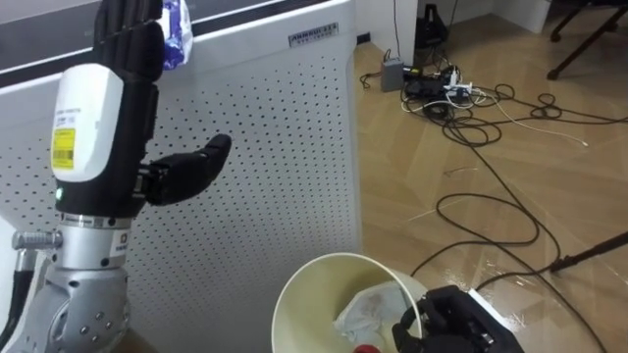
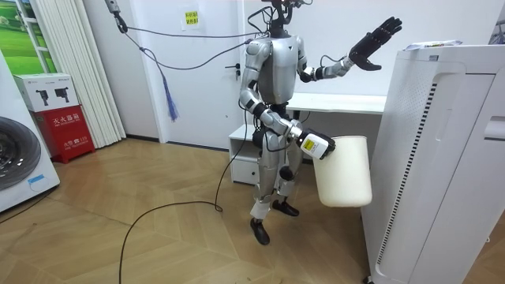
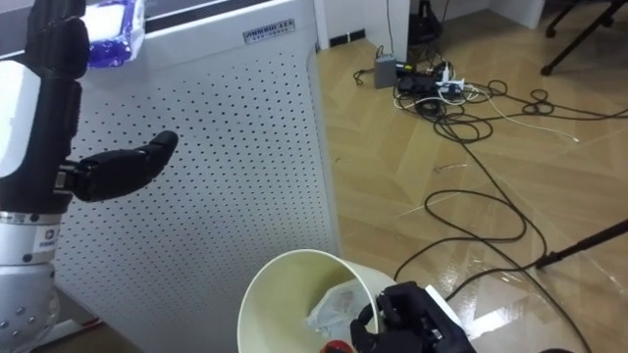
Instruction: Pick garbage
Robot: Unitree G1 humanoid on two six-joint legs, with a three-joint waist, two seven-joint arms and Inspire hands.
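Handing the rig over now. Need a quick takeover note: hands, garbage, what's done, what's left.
Left robot hand: open, raised by the blue-white wrapper on top of the white perforated unit; contact unclear.
Right robot hand: shut on the rim of the cream bin, held low beside the unit.
Done: crumpled paper and a red item lie in the bin.
Left: probably grasp the wrapper and drop it in.

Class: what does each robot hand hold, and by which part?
Right hand grips the bin by its rim; left hand is open, holding nothing.
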